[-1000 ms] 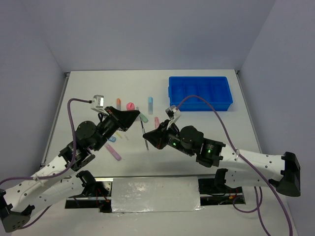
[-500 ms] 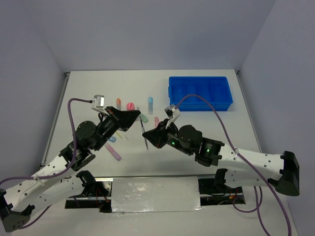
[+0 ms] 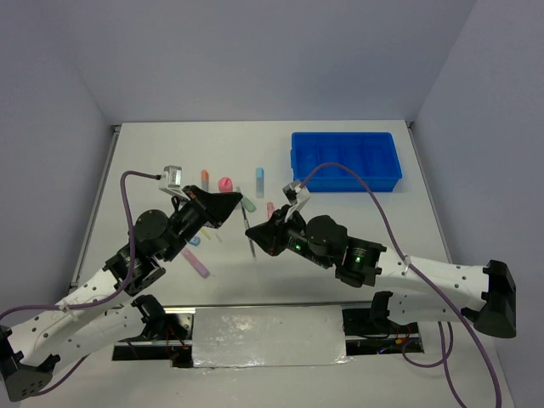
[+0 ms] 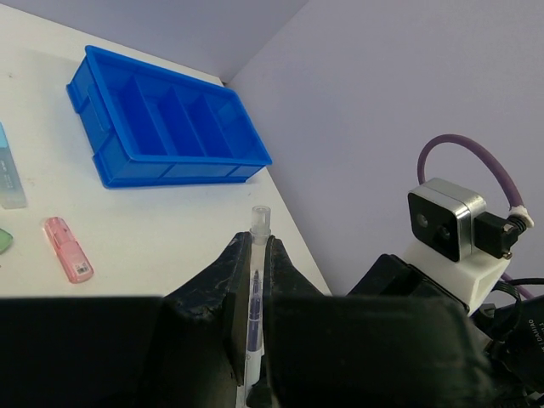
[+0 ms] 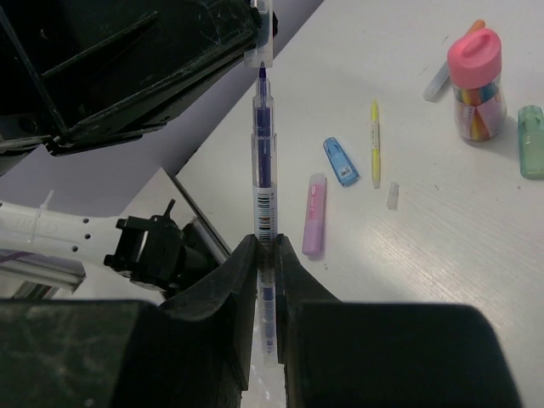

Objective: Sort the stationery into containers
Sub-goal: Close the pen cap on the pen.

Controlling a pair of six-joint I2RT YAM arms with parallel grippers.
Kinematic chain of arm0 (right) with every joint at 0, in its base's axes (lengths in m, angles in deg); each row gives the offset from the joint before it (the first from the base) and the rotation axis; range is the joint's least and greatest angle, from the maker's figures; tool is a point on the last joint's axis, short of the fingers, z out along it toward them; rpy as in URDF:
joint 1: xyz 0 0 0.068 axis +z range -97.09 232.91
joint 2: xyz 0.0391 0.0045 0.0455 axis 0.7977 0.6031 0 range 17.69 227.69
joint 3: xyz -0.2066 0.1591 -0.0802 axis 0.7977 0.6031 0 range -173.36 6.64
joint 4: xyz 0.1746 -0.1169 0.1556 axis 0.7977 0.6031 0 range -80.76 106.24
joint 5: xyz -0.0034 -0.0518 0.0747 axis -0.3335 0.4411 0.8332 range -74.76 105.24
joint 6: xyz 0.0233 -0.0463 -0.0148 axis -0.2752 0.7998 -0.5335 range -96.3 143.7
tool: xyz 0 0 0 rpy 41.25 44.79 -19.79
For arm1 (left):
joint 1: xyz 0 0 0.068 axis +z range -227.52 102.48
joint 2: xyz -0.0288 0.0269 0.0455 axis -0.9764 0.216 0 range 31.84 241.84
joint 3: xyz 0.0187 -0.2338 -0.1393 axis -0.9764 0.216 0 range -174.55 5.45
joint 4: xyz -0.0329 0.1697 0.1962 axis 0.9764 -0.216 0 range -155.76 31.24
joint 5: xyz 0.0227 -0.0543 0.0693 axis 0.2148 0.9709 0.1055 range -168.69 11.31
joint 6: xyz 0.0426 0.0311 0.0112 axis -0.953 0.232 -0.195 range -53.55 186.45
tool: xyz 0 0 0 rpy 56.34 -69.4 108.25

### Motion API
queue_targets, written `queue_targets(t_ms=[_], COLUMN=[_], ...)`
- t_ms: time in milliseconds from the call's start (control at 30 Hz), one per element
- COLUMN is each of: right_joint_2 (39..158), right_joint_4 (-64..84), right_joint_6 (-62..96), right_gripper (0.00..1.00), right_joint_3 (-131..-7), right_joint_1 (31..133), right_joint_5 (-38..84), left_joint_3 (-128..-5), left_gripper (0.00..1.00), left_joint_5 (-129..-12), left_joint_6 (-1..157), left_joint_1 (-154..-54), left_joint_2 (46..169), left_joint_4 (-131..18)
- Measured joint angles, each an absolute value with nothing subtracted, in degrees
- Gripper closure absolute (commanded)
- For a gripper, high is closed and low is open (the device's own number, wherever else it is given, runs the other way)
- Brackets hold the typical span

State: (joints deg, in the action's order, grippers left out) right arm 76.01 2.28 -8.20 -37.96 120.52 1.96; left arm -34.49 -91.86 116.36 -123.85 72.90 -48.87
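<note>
The slim pen (image 5: 263, 183) is held in the air above the table (image 3: 170, 149), well short of the blue tray (image 3: 294, 158). Its barrel is clamped between the closed fingers of the right gripper (image 5: 263, 243); its upper end is pinched by the left gripper (image 4: 257, 252), likewise closed on it. This two-ended hold is judged to serve a handover or a cap adjustment before sorting. Loose highlighters (image 5: 314, 226) are left lying on the table beneath, apart from the tray.

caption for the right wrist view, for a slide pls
Close-up: right pincer and left pincer grip opposite ends of a clear pen above the table.
</note>
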Motion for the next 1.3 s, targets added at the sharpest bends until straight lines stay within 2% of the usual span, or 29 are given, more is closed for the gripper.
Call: queue_targets(t_ms=[1300], right_joint_2=[78.7], right_joint_4=[10.2], right_joint_6=[-4.3], right_gripper=[1.0], right_joint_3=[-45.0], right_joint_1=[120.5], right_joint_5=[-0.7], left_joint_3=[-34.5], left_gripper=[1.0], left_joint_5=[-92.4], left_joint_6=[115.7], left_joint_1=[-123.5], left_joint_2=[73.6], left_joint_4=[-47.7])
